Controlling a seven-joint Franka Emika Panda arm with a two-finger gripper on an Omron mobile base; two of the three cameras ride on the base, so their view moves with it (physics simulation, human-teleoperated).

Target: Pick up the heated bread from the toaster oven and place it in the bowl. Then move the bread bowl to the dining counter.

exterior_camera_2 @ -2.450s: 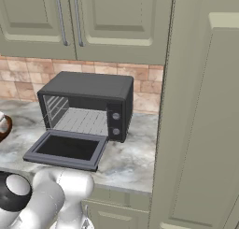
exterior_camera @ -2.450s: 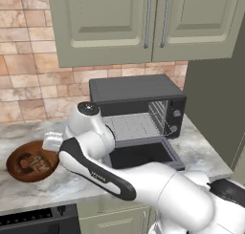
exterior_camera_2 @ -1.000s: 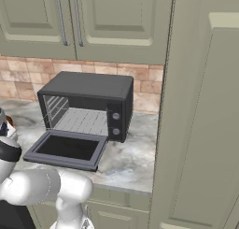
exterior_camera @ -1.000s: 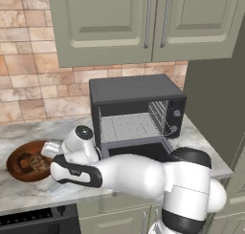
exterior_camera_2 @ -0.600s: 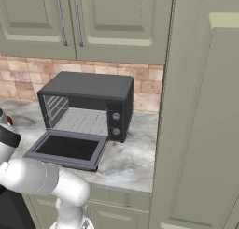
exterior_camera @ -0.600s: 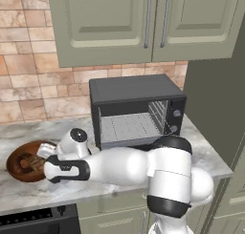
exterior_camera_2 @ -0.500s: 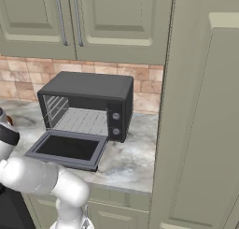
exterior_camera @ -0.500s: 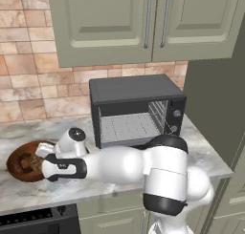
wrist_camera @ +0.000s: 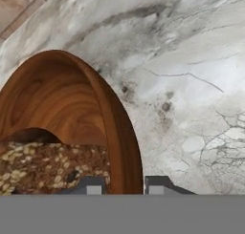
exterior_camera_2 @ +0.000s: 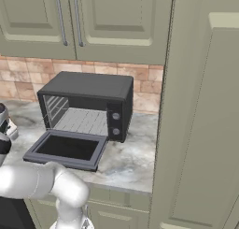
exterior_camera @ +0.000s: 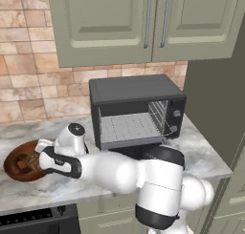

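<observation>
The bowl [exterior_camera: 16, 165] sits on the marble counter left of the toaster oven [exterior_camera: 136, 111], with the heated bread [exterior_camera: 27, 160] lying inside it. My gripper [exterior_camera: 41, 156] reaches down at the bowl's right rim. In the hand view the bowl's glossy rim [wrist_camera: 125, 147] runs between my two fingertips [wrist_camera: 91, 186], and the gripper [wrist_camera: 125, 186] is shut on it. The seeded bread [wrist_camera: 48, 168] fills the bowl's lower left. The toaster oven [exterior_camera_2: 86, 106] stands with its wire rack bare. The dining counter is out of view.
The oven's glass door [exterior_camera_2: 67, 151] hangs open over the counter front. A brick wall and green wall cabinets [exterior_camera: 119, 23] stand behind and above. A tall cabinet [exterior_camera_2: 200, 130] bounds the right. A dark stove edge [exterior_camera: 33, 221] lies below the bowl.
My arm has swung left and down from in front of the oven to the bowl. The jaws have closed on the bowl's rim. Bowl and bread have shifted slightly left.
</observation>
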